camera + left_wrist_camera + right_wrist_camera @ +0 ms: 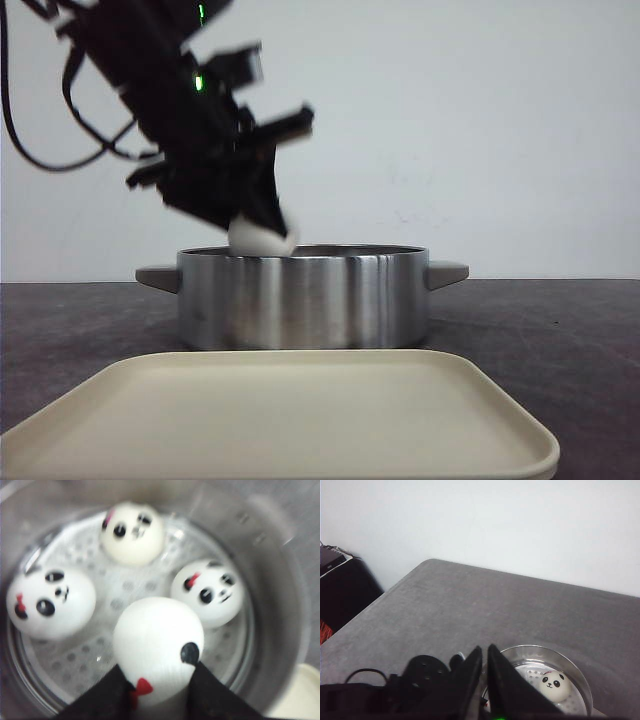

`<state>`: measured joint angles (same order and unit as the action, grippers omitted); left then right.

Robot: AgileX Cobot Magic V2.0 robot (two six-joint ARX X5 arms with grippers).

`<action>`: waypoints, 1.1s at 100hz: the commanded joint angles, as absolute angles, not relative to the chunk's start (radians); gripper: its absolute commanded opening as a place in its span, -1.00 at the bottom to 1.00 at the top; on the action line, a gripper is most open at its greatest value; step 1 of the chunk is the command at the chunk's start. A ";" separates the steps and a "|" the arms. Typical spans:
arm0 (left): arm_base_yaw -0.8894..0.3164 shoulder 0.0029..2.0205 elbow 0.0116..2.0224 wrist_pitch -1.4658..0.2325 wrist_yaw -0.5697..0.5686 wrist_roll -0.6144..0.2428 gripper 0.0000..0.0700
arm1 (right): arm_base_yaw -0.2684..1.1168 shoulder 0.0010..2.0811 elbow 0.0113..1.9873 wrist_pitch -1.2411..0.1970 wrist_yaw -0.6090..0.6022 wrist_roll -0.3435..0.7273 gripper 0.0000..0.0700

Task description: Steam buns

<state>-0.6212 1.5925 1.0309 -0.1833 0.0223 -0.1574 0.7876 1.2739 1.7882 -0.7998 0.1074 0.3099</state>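
Observation:
My left gripper (262, 232) is shut on a white panda bun (254, 238) and holds it just above the rim of the steel pot (300, 295). In the left wrist view the held bun (157, 642) sits between the black fingers (107, 697), face turned sideways, over the perforated steamer plate (125, 587). Three more panda buns lie face up on that plate: one (132, 532), another (50, 602) and a third (210, 592). My right gripper (485, 652) is shut and empty, high above the pot (540, 651), where one bun (553, 684) shows.
A cream tray (280, 410) lies empty in front of the pot; its corner shows in the left wrist view (302, 695). The pot has two side handles (448, 272). The left arm's dark body (420, 680) fills part of the right wrist view.

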 commanded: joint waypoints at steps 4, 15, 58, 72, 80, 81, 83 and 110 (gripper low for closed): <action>-0.626 1.602 1.039 -0.161 0.023 -0.151 0.28 | 0.798 1.287 1.802 -0.803 0.107 0.295 -0.97; -0.626 1.601 1.039 -0.141 0.023 -0.151 0.39 | 0.798 1.287 1.802 -0.815 0.108 0.293 -0.97; -0.623 1.394 1.116 -0.350 -0.006 -0.150 -0.11 | 0.796 1.291 1.721 -0.842 0.153 0.166 -0.97; -0.621 1.221 1.103 -0.412 -0.094 -0.150 -0.82 | 0.807 1.262 1.570 -0.763 0.166 0.166 -0.97; -0.617 1.105 1.078 -0.424 -0.128 -0.151 -1.00 | 0.835 1.215 1.423 -0.618 0.166 0.166 -0.97; -0.616 1.084 1.072 -0.425 -0.135 -0.152 -1.00 | 0.839 1.209 1.404 -0.596 0.166 0.166 -0.97; -0.614 1.061 1.065 -0.425 -0.141 -0.155 -1.00 | 0.848 1.195 1.362 -0.547 0.167 0.166 -0.97; -0.549 0.733 0.942 -0.495 -0.273 -0.249 -1.00 | 0.937 1.059 0.926 0.003 0.289 0.183 -0.97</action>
